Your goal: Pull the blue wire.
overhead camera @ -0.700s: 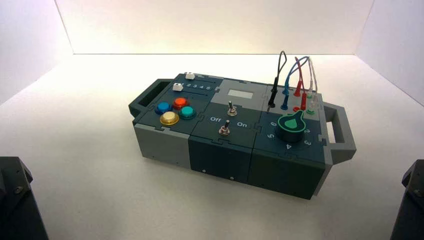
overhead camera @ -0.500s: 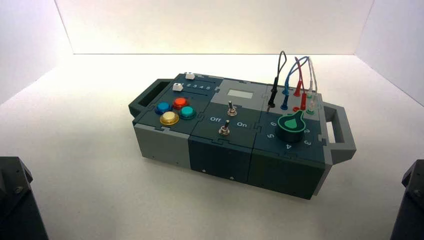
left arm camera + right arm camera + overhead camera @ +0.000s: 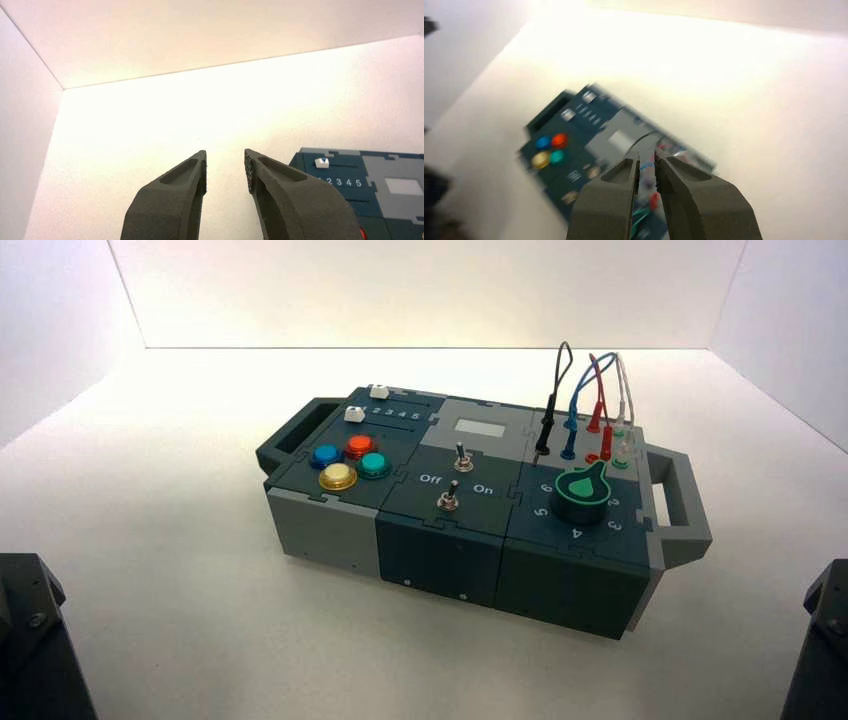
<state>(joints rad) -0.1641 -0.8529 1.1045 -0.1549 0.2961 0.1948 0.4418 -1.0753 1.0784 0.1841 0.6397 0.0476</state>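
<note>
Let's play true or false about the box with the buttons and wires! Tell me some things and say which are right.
1. The blue wire is plugged into the box. True.
2. The right gripper is holding the blue wire. False: it is off the box, holding nothing.
3. The yellow button sits near the box's front edge. True.
4. The green knob is beside the round buttons. False: it is at the other end, near the wires.
5. The left gripper touches the box. False: it hangs apart from it.
</note>
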